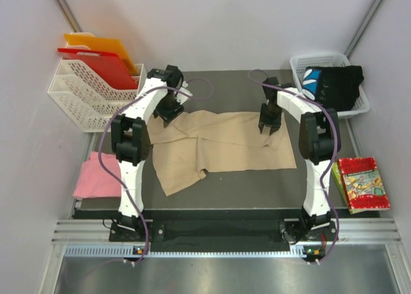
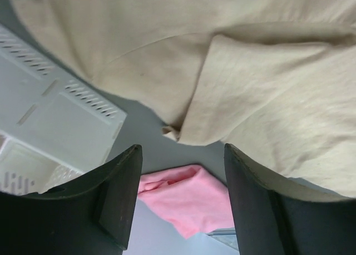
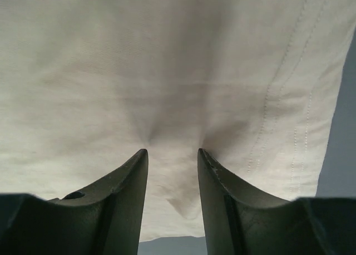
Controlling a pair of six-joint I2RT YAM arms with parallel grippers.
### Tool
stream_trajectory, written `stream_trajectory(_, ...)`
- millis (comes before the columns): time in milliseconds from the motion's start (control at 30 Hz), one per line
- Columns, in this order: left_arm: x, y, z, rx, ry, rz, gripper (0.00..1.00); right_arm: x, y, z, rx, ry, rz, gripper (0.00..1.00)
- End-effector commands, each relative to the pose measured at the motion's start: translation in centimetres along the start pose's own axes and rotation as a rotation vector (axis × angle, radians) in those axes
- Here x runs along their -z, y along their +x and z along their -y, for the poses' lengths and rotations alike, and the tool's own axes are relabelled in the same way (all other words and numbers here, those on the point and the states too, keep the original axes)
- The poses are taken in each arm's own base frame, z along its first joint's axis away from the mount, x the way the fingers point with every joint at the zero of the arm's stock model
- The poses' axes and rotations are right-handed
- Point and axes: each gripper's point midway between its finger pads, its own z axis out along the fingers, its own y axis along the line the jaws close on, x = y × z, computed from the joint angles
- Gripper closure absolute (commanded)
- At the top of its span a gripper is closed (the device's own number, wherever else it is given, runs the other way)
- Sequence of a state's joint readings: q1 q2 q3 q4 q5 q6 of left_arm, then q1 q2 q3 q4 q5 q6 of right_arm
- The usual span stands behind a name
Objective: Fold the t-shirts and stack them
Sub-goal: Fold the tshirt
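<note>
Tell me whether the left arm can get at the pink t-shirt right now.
Probably yes: the left gripper is open and empty, and the pink t-shirt lies uncovered beside that arm, though near its base.

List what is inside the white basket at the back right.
A black shirt with blue-and-white print fills the basket and hangs over its rim. Anything beneath the shirt is covered.

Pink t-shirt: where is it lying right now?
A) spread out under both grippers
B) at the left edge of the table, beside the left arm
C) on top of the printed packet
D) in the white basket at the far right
B: the pink t-shirt lies at the left edge of the table beside the left arm; the beige t-shirt is the one spread out.
</note>
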State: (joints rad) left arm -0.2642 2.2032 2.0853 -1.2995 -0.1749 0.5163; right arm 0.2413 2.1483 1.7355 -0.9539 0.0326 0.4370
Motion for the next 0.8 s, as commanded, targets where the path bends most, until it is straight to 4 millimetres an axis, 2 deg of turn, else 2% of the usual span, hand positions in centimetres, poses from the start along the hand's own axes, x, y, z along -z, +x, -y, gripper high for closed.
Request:
stream_trajectory(0, 1.1, -0.5, 2.9, 0.024, 0.098, 0.023, 0.37, 0.4, -1.4, 0.5, -0.04, -0.011, 0.045, 0.59)
stream_trajectory(67, 1.9, 0.4, 4.4, 0.001, 0.141, 0.027, 0.37, 0.8, -1.4, 0.8, -0.034, 0.005, 0.048, 0.6)
stream_trajectory(100, 3.2, 0.8, 4.7, -0.016, 0.148, 0.054, 0.38, 1.0, -1.4, 0.9, -0.031, 0.007, 0.051, 0.6)
stream_trajectory(133, 2.9, 1.9, 5.9, -0.04, 0.182, 0.028, 0.38, 1.4, -1.4, 1.1, -0.03, 0.013, 0.059, 0.6)
stream_trajectory(167, 3.1, 2.6, 6.2, -0.05, 0.19, 0.021, 0.38, 2.1, -1.3, 1.3, -0.023, 0.015, 0.071, 0.6)
stream_trajectory(200, 3.9, 3.1, 7.1, -0.074, 0.223, 0.048, 0.38, 2.3, -1.3, 1.4, -0.02, 0.018, 0.076, 0.6)
stream_trajectory(233, 3.3, 4.7, 8.3, -0.092, 0.257, -0.002, 0.38, 2.5, -1.1, 1.5, -0.016, 0.02, 0.077, 0.6)
stream_trajectory(300, 3.6, 6.2, 9.3, -0.118, 0.279, -0.014, 0.39, 2.9, -0.9, 1.7, -0.013, 0.019, 0.081, 0.6)
stream_trajectory(333, 2.7, 7.5, 10.3, -0.126, 0.308, -0.048, 0.39, 2.9, -0.7, 1.7, -0.013, 0.015, 0.078, 0.6)
stream_trajectory(400, 1.9, 9.6, 11.3, -0.146, 0.327, -0.086, 0.4, 2.0, -0.3, 1.8, -0.01, 0.017, 0.064, 0.6)
stream_trajectory(500, 1.0, 11.0, 12.1, -0.144, 0.335, -0.121, 0.4, 0.8, -0.3, 1.9, -0.006, 0.031, 0.036, 0.61)
stream_trajectory(667, -0.1, 11.0, 12.8, -0.131, 0.342, -0.128, 0.41, -0.1, -1.6, 1.9, -0.005, 0.031, 0.032, 0.61)
stream_trajectory(767, -1.2, 9.0, 13.1, -0.096, 0.329, -0.083, 0.41, 0.2, -2.6, 1.6, -0.014, 0.017, 0.054, 0.61)
